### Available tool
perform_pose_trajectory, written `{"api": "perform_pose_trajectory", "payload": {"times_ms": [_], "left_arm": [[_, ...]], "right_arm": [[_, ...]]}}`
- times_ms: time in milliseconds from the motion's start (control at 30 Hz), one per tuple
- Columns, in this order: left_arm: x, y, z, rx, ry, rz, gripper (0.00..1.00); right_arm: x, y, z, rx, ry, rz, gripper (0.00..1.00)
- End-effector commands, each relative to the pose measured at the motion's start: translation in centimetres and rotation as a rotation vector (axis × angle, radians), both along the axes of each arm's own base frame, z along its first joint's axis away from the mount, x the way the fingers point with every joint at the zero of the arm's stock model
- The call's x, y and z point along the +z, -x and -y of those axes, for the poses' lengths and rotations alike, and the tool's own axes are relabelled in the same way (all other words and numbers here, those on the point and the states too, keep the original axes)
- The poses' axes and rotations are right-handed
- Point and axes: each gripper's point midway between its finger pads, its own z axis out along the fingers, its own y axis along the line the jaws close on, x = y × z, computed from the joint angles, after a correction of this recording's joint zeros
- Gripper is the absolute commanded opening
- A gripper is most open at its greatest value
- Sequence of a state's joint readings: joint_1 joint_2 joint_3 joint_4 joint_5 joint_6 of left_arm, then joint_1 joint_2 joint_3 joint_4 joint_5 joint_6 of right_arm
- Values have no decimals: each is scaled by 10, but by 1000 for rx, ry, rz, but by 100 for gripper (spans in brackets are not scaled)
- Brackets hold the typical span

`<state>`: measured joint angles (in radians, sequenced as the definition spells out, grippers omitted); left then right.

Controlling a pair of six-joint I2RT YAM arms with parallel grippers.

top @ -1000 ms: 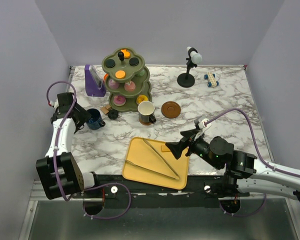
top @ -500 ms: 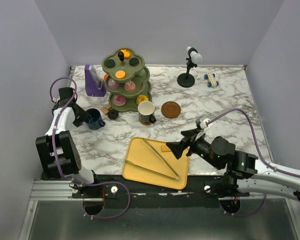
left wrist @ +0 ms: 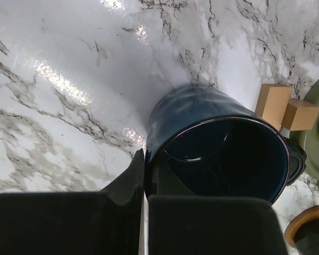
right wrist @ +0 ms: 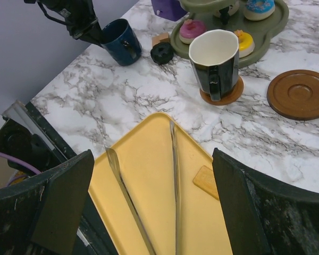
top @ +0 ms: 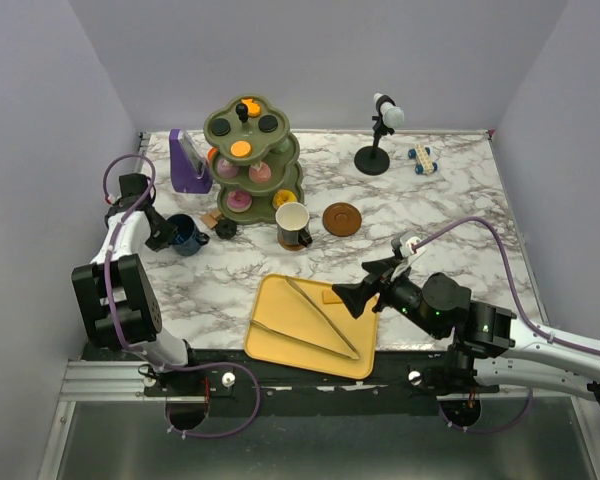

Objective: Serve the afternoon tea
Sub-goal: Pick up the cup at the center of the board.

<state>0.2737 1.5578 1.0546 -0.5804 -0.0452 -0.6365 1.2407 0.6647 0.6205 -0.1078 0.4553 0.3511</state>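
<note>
Left arm [top: 120,255] has folded back; left claw [left wrist: 145,166] pinches the blue mug [left wrist: 202,106] rim. Next, likely lift it onto the bare coaster [top: 342,218]. Right claw [right wrist: 152,159] gapes.

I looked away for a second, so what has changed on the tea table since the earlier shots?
The left arm folded back and upright; the left pincer has just clamped onto the dark-blue mug by its rim. The right pincer, open over the yellow tray, the black mug and the stand stayed put.
</note>
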Motion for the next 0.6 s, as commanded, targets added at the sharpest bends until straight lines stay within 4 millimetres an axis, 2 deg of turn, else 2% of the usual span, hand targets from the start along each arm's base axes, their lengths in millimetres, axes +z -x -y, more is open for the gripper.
{"api": "perform_pose_trajectory", "payload": {"times_ms": [0,167,333,433,567], "left_arm": [[31,0,-2,13,-16,73,0],[78,9,7,3,-22,200,0],[140,36,26,-22,-52,411,0],[172,58,48,-63,-55,524,0],[204,83,90,-179,-48,607,0]], "right_arm": [[4,-1,2,-17,-11,0,99],[4,1,-3,4,-10,-3,99],[5,6,-15,70,26,5,98],[6,4,-21,86,77,29,96],[10,0,-32,110,178,49,96]]}}
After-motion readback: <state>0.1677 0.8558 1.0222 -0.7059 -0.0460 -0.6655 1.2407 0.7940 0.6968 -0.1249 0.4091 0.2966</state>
